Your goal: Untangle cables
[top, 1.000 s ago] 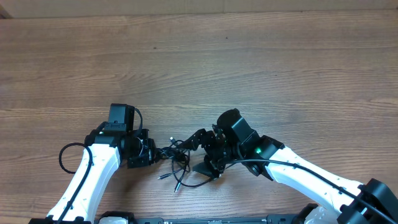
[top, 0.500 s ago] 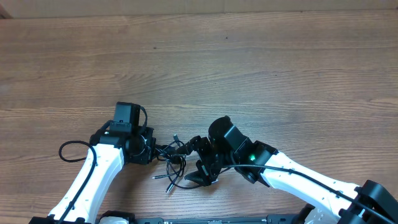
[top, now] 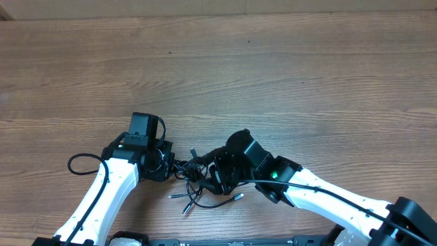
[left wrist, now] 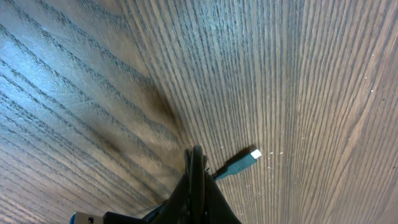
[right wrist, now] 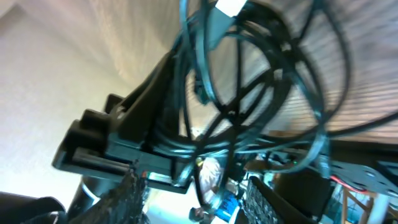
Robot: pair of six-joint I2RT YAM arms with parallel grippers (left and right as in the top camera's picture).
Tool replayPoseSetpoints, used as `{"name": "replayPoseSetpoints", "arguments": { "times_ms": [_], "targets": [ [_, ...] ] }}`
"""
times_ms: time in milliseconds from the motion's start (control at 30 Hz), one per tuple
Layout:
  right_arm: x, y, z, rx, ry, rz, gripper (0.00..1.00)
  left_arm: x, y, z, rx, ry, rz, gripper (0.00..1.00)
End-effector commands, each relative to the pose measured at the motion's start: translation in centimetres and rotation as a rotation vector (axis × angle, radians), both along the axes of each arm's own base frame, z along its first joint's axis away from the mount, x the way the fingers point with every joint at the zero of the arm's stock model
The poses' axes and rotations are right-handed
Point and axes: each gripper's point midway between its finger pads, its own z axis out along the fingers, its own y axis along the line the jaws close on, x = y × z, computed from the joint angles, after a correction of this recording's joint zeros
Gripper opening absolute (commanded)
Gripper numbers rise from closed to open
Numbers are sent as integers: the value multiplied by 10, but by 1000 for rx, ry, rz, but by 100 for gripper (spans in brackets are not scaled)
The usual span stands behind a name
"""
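Step in hand: securing the tangle from both sides before it is pulled apart. No cord is separated yet.

The left gripper (top: 166,166) sits at the left edge of the bundle, low over the table (top: 287,75). Its jaws are clenched together. In the left wrist view a cord with a silver plug (left wrist: 254,154) emerges just beside the fingertips; whether that cord is actually pinched cannot be told.

The cables (top: 194,183) are held up off the table between the two grippers, near the front edge, as one knotted cluster of loops. Its long axis runs roughly left to right, from one gripper to the other. Several free ends trail out of the cluster toward the front edge, two slanting front-left and one front-right.

The right gripper (top: 217,174) is pressed into the right side of the cluster. Its jaws stand apart, closing, with several strands crossing between the pads (right wrist: 129,198).

Next move, as judged: clamp the right jaws on one strand only, then draw the grippers apart along the long axis. Catching several strands at once would probably tighten the knot.
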Motion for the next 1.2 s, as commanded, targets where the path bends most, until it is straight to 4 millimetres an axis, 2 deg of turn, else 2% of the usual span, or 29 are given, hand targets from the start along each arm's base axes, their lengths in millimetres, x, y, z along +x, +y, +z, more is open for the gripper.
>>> {"name": "replayPoseSetpoints", "arguments": {
  "times_ms": [0, 67, 200, 333, 367, 500, 733, 833, 867, 967, 1067, 1167],
  "targets": [
    [0, 10, -3, 4, 5, 5, 46, 4, -6, 8, -14, -27, -33, 4],
    [-5, 12, -5, 2, 17, 21, 41, 4, -6, 8, -15, -27, -33, 4],
    [-11, 15, -6, 5, 24, 43, 38, 4, -6, 8, -15, -28, -33, 5],
    [-9, 14, -7, -2, 17, 32, 21, 3, -11, 9, -46, -23, -42, 5],
    [-7, 14, -8, -6, 12, 24, 19, 3, -12, 9, -48, -23, -44, 5],
    [-7, 14, -7, -5, 8, 22, 17, 1, -17, 9, -50, -21, -63, 4],
    [-6, 14, -8, -8, 5, 17, 18, -2, -25, 10, -69, -18, -87, 5],
    [-6, 14, -7, -7, 3, 23, 4, -1, -25, 10, -70, -21, -87, 4],
    [-7, 14, -7, -5, -1, 30, 4, -1, -25, 10, -70, -22, -86, 5],
    [-6, 17, -3, 7, -131, 110, 4, 3, -22, 10, -55, -36, -72, 5],
    [-13, 20, 5, 35, -345, 284, 4, 11, -4, 8, 24, -54, 8, 4],
    [-25, 20, 24, 104, -546, 455, 4, 16, 17, 7, 78, -52, 169, 5]
  ]
}}
